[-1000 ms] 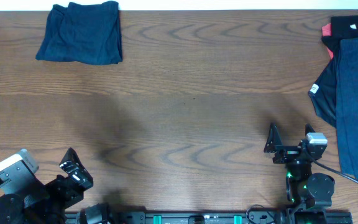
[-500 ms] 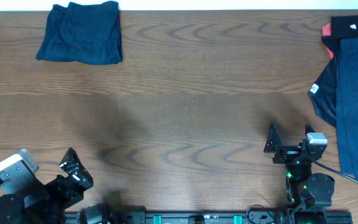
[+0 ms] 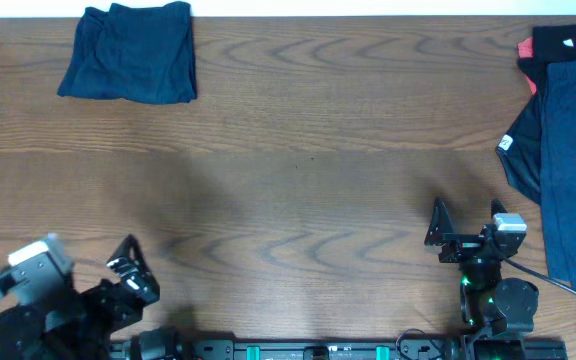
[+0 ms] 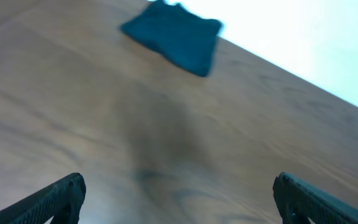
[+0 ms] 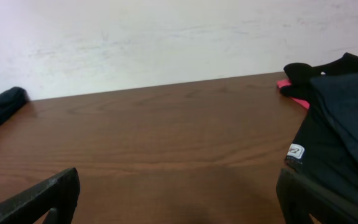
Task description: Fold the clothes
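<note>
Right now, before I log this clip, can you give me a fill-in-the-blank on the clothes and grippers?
The lone navy garment lies at the table's far ____ corner. The heap of navy, black and red clothes lies at its ____ edge. The left gripper and right gripper are both ____, holding nothing.
Missing: left; right; open.

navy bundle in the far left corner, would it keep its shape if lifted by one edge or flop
The navy bundle would probably flop: its wavy edges and soft creases suggest limp cloth. Its stacked layers look loose, so they would likely fall open. Pushed, it may bunch rather than slide on the table.
</note>
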### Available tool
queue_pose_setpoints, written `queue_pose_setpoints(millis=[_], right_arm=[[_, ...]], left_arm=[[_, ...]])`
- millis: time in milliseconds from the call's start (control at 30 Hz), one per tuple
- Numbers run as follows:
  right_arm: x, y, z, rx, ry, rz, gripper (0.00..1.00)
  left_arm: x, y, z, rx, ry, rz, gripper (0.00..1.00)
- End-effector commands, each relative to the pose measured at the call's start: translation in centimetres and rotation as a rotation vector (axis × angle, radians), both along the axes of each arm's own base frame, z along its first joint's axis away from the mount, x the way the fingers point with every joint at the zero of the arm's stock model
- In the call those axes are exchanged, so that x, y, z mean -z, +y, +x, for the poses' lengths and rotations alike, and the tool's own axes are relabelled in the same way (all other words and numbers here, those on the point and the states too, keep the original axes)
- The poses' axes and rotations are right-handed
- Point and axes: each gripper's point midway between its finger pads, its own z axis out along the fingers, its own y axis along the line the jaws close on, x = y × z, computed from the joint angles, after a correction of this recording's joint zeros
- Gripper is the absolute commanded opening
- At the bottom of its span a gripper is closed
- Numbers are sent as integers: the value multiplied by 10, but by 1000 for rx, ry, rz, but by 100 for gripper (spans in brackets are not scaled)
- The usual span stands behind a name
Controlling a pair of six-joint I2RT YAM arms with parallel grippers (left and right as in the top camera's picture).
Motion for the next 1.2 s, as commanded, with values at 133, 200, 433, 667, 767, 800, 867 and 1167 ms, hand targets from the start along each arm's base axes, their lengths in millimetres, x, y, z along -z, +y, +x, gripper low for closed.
queue_pose_setpoints(millis=[133,200,433,667,767,800,867,1167], right_arm=[[1,-4,0,20,0,-16,99],[1,-4,0,20,0,-16,99],[1,-4,0,19,0,-16,99],[1,-4,0,20,0,-16,99],[1,-4,0,19,0,-16,99],[1,-4,0,19,0,-16,99],[1,-4,0,20,0,-16,99],[1,-4,0,20,0,-16,99]], left_arm=[[29,-24,38,151,-75,-66,98],[43,-26,51,170,-122,-60,98],[106,-24,82,126,-253,-156,98],[149,-22,102,125,-380,-164,98],[158,-23,106,135,-430,-159,98],[159,-24,108,138,-451,-156,98],[160,-24,110,144,-487,-152,98],[170,-13,114,77,-527,-125,98]])
